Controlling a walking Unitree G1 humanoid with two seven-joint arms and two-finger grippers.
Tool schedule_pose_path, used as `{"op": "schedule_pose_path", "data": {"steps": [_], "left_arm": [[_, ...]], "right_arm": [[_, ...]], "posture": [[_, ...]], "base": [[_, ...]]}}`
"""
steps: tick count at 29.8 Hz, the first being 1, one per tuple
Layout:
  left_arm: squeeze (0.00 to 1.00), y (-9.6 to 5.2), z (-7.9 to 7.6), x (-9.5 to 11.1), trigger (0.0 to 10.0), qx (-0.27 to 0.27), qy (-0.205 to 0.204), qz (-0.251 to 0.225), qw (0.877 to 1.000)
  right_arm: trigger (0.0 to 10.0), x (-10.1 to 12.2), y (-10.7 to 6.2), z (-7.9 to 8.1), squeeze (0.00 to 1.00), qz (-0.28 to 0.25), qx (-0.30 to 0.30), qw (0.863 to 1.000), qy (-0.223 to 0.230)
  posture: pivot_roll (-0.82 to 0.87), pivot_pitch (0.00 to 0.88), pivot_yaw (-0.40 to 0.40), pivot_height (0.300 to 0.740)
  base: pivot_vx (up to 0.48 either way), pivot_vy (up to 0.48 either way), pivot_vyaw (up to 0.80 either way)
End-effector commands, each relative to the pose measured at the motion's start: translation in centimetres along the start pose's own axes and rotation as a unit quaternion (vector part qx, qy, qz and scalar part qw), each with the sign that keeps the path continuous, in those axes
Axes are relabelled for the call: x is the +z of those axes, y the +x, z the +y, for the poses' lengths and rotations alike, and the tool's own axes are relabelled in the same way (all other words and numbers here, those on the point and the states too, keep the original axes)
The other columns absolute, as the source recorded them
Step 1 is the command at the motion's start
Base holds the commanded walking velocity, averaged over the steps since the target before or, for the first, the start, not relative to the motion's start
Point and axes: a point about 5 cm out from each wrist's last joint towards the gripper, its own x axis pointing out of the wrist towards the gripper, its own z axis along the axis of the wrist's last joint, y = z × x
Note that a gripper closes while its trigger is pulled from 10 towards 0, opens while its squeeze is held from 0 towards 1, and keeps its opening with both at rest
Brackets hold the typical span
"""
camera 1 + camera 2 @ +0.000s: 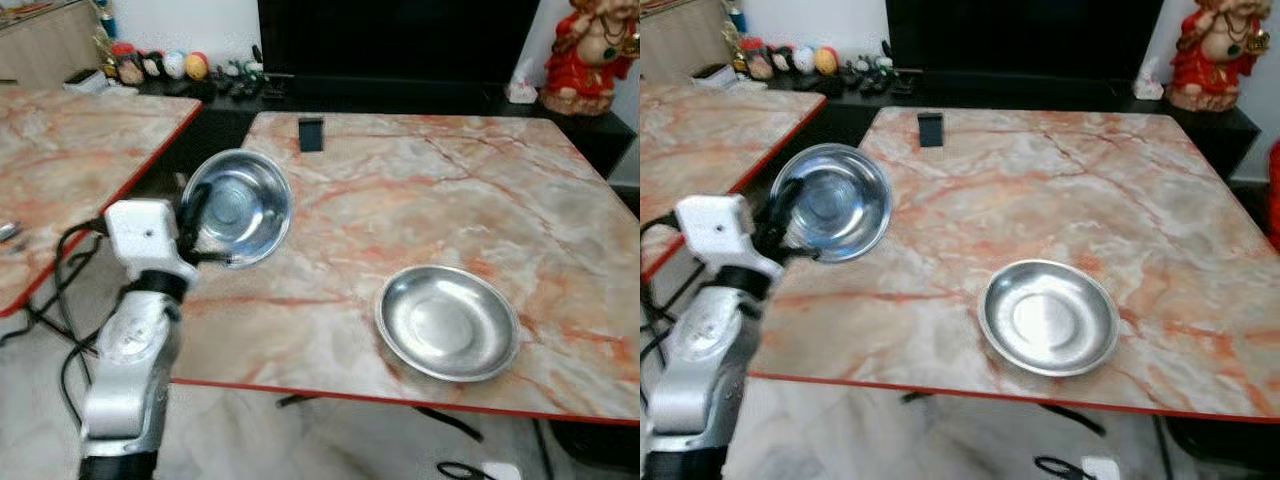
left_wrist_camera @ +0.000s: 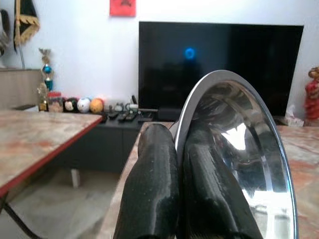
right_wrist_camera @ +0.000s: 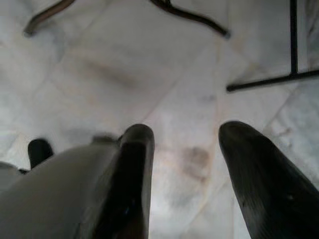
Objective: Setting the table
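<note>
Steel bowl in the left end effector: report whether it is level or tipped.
Tipped. The steel bowl stands on edge, its rim pinched by the left end effector.

A small black rectangular block (image 1: 311,134) stands at eleven o'clock on the pink-veined marble table (image 1: 480,190). Beyond, at twelve, a large black television screen (image 1: 400,40); at one o'clock, a red seated figurine (image 1: 590,55). Painted round balls (image 1: 170,65) line the ten o'clock shelf.

Even, bright indoor light is seen throughout, with soft glare on the steel bowl (image 1: 237,205) and plate (image 1: 447,322). Slight softness is noted across the head views, and the black fingers (image 2: 149,189) are rendered blurred close to the wrist cameras
</note>
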Motion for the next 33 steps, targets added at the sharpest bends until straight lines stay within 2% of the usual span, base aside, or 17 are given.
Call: {"op": "schedule_pose_path", "data": {"steps": [1, 4, 6, 11, 22, 24, 27, 30, 31, 32, 33], "left_arm": [[0.0, 0.2, -0.8, 0.4, 10.0, -0.015, -0.005, -0.01, 1.0], [0.0, -0.1, -0.9, 0.2, 10.0, -0.028, -0.002, -0.004, 1.0], [0.0, -0.8, -0.4, 0.0, 10.0, -0.046, 0.011, 0.008, 0.999], [0.0, -1.3, 0.4, -0.1, 10.0, -0.058, 0.022, 0.019, 0.998], [0.0, -1.6, -0.1, -0.4, 10.0, -0.069, 0.016, 0.025, 0.997], [0.0, -1.6, -0.3, -1.0, 10.0, -0.063, -0.012, 0.047, 0.997], [0.0, -1.5, -0.2, -1.2, 10.0, -0.055, -0.028, 0.057, 0.996], [0.0, -1.3, 0.2, -1.5, 10.0, -0.033, -0.097, 0.075, 0.992], [0.0, -1.3, 0.2, -1.5, 10.0, -0.033, -0.097, 0.075, 0.992], [0.0, -1.2, 0.5, -1.7, 10.0, -0.021, -0.129, 0.083, 0.988], [0.0, -1.1, 0.6, -1.8, 10.0, -0.017, -0.143, 0.088, 0.986]], "right_arm": [[10.0, -0.4, -0.2, -0.7, 0.0, 0.008, -0.01, 1.0, 0.0], [10.0, -0.4, -0.2, -0.7, 0.0, 0.008, -0.009, 1.0, -0.001], [10.0, -0.4, -0.2, -0.7, 0.0, 0.005, -0.009, 1.0, 0.0], [10.0, -0.4, -0.2, -0.9, 0.0, 0.006, -0.011, 1.0, -0.004], [10.0, -0.4, -0.2, -1.0, 0.0, 0.005, -0.01, 1.0, -0.007], [10.0, -0.4, -0.2, -1.0, 0.0, 0.005, -0.01, 1.0, -0.006], [10.0, -0.4, -0.2, -1.0, 0.0, 0.004, -0.01, 1.0, -0.006], [10.0, -0.4, -0.2, -1.0, 0.0, 0.005, -0.009, 1.0, -0.006], [10.0, -0.4, -0.2, -1.0, 0.0, 0.005, -0.009, 1.0, -0.006], [10.0, -0.4, -0.2, -1.0, 0.0, 0.005, -0.009, 1.0, -0.006], [10.0, -0.4, -0.2, -1.0, 0.0, 0.005, -0.009, 1.0, -0.006]], "posture": [[-0.03, 0.0, 0.012, 0.732], [-0.04, 0.0, 0.013, 0.732], [-0.03, 0.0, 0.01, 0.732], [-0.03, 0.0, 0.005, 0.732], [-0.03, 0.0, -0.005, 0.732], [-0.03, 0.0, -0.003, 0.732], [-0.03, 0.0, -0.004, 0.732], [-0.02, 0.0, -0.006, 0.732], [-0.02, 0.0, -0.006, 0.732], [-0.02, 0.0, -0.005, 0.732], [-0.02, 0.0, -0.005, 0.732]], "base": [[0.0, -0.352, -0.61], [0.0, -0.352, -0.52], [0.0, -0.351, 0.0], [0.0, -0.353, 0.0], [0.0, -0.35, 0.0], [0.0, 0.0, 0.0], [0.0, 0.0, 0.0], [0.0, 0.0, 0.0], [0.0, 0.0, 0.0], [0.0, 0.0, 0.0], [0.0, 0.0, 0.0]]}}
